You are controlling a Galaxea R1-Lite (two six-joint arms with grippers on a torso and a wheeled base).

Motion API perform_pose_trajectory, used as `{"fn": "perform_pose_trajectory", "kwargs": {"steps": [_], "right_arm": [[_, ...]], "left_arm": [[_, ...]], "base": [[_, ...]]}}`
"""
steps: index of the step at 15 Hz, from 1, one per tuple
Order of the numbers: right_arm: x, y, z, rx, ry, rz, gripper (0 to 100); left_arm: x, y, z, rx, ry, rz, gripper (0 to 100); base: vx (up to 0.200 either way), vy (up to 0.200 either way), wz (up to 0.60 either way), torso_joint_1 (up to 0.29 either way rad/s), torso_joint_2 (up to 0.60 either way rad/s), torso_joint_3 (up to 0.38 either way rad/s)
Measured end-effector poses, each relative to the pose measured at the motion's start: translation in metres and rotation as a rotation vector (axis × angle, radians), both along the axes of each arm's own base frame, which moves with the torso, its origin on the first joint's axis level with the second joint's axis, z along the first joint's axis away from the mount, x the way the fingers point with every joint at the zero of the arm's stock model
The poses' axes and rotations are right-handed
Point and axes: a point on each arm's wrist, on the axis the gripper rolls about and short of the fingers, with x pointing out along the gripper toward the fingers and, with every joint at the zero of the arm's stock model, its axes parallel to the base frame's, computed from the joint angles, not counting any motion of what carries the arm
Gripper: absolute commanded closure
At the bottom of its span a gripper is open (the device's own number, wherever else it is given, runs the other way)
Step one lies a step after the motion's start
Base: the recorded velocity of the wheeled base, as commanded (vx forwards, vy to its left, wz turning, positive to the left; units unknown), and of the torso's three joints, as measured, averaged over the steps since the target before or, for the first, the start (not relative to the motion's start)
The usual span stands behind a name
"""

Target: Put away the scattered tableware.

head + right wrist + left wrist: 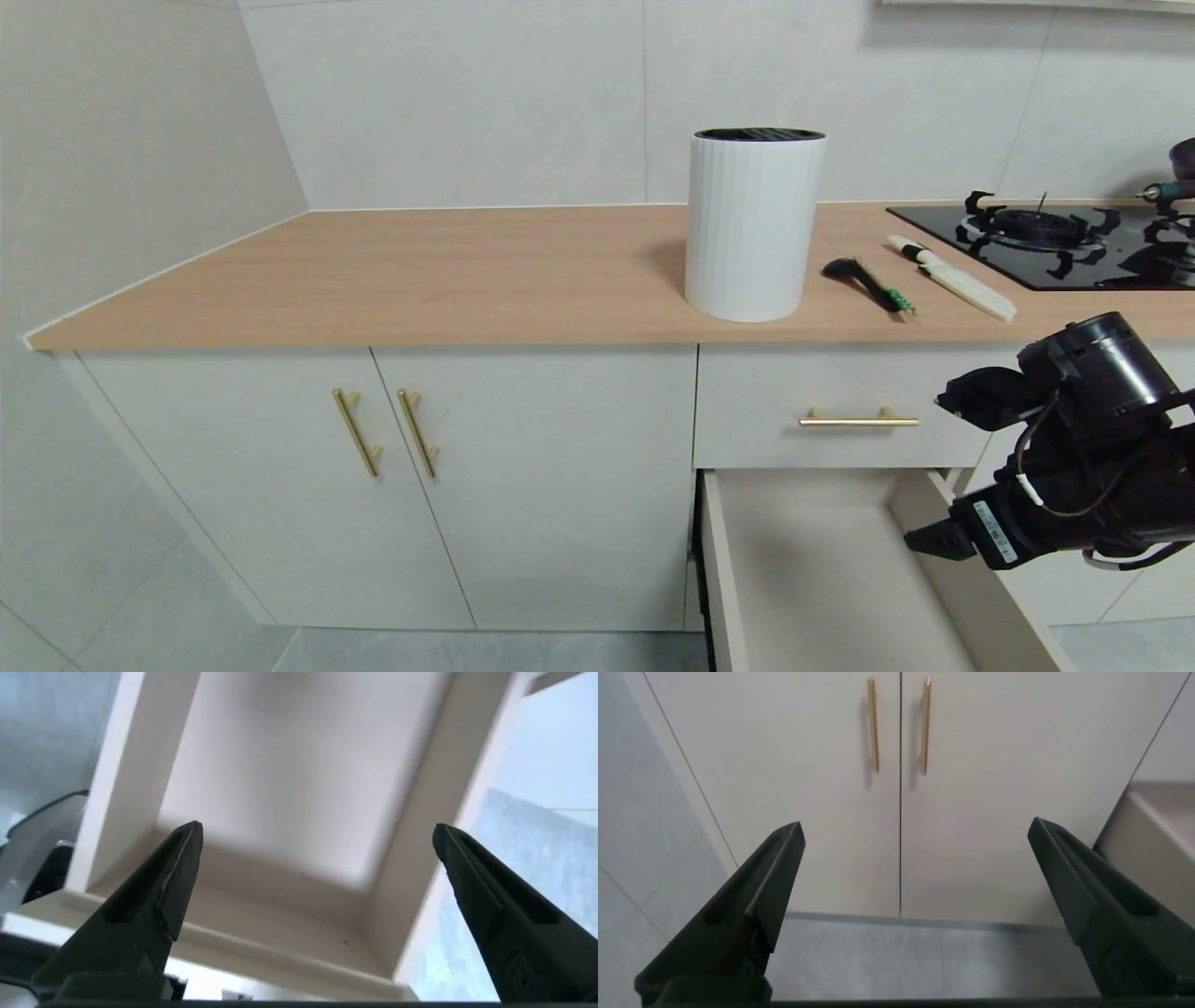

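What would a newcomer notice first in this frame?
A tall white ribbed holder stands upright on the wooden countertop. A black-headed utensil and a pale utensil lie beside it, toward the stove. Below them the lower drawer is pulled open and bare inside, and the right gripper hangs open above it.

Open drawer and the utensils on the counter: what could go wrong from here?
1. The right end effector, open, sits low by the open drawer; rising to the counter it might clip the counter's edge.
2. The black spoon and white utensil lie close together beside the tall white holder; grasping one may nudge the other.
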Motion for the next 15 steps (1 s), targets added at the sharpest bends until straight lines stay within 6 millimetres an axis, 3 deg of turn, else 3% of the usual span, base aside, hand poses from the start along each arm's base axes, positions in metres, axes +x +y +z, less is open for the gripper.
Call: {"fn": "perform_pose_trajectory", "kwargs": {"steps": [8,11,15], "right_arm": [[0.001,0.001,0.000,0.008,-0.022,0.001,0],[0.008,0.003,0.005,0.034,-0.110,0.000,0],[0.033,0.006,0.029,0.073,-0.269,-0.028,0]], "left_arm": [[0.000,0.000,0.000,0.000,-0.001,0.000,0],[0.000,0.000,0.000,0.000,0.001,0.000,0],[0.000,0.000,0.000,0.000,0.000,0.000,0]], "base": [[0.000,0.000,0.00,0.190,-0.46,-0.275],[0.000,0.000,0.00,0.056,-0.11,-0.067],[0.000,0.000,0.00,0.000,0.00,0.000]]}}
